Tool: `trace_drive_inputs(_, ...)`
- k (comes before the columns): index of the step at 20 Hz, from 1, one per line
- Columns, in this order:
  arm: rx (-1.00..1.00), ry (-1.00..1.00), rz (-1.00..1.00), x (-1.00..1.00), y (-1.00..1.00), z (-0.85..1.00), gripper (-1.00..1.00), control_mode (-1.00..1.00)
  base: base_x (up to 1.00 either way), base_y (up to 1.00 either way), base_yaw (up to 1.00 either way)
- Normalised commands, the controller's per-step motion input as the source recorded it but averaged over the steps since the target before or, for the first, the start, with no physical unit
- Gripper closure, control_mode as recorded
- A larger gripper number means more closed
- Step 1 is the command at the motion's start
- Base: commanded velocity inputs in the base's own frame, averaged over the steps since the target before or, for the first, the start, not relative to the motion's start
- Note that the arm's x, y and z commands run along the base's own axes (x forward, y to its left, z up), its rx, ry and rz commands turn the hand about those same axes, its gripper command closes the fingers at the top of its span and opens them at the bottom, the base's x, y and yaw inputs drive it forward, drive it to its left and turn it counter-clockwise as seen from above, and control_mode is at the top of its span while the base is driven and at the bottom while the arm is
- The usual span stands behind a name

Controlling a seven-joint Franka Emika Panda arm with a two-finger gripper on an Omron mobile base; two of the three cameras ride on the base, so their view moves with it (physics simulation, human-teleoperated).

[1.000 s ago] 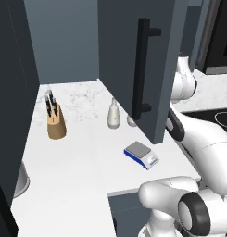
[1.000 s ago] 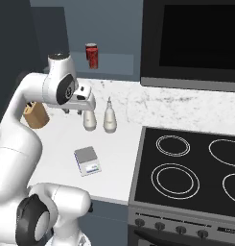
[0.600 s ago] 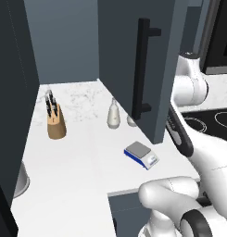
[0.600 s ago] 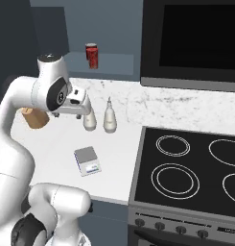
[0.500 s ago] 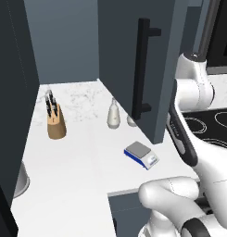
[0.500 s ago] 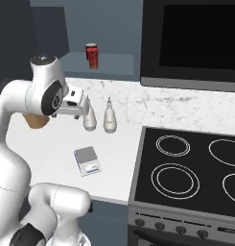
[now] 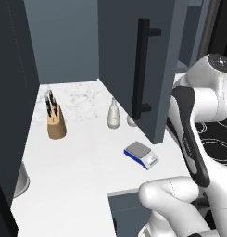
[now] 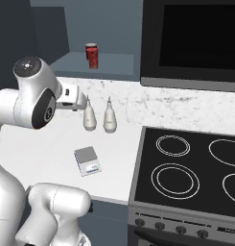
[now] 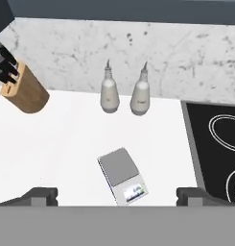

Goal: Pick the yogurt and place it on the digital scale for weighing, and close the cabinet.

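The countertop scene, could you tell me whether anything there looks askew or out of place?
The scale sits skewed to the counter edge, and the cabinet door hangs open over the counter. Both bottles and the knife block stand upright; nothing is spilled.

A rendered home kitchen is shown. A white marble-patterned counter (image 7: 82, 171) is backed by a speckled stone splashback (image 9: 138, 53), and a black glass cooktop (image 8: 195, 168) with ringed burners and front knobs is set beside it. A wooden knife block (image 7: 55, 121) and two pale bottles (image 9: 124, 93) are stood on the counter, and a dark slate-blue cabinet (image 7: 133, 51) is hung above, its door open
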Motion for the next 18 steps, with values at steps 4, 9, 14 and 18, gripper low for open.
trace_drive_inputs(4,0.01,-0.17,0.04,0.0,-0.09,0.56,-1.0,-1.0,0.0,0.0,0.0)
trace_drive_inputs(9,0.0,-0.14,0.0,0.0,-0.02,0.66,-1.0,-1.0,0.0,0.0,0.0)
trace_drive_inputs(14,0.0,-0.11,0.0,0.0,-0.2,0.6,-1.0,-1.0,0.0,0.0,0.0)
trace_drive_inputs(18,0.0,-0.1,0.0,0.06,-0.14,0.47,-1.0,-1.0,0.0,0.0,0.0)
